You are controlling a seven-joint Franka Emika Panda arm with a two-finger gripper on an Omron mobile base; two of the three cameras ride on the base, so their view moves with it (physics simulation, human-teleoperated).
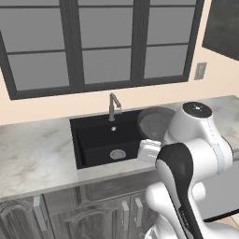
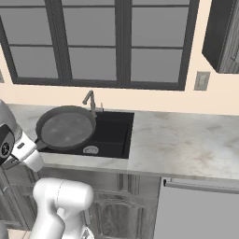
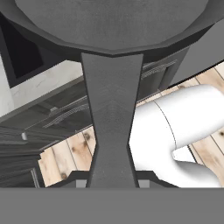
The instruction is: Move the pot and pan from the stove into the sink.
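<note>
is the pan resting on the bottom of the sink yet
No, in the right base view the pan hangs above the sink, its handle clamped in the gripper.

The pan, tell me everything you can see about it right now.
The pan is a shallow, round, dark grey skillet with a speckled lighter grey inside and a raised rim. Its one short, straight, dark handle runs back into the gripper, which is shut on it, so the pan is held in the air, slightly tilted. It hangs over the near corner of the black sink, beside the faucet. Nothing lies inside it, and only the gripper seems to touch it.
</note>
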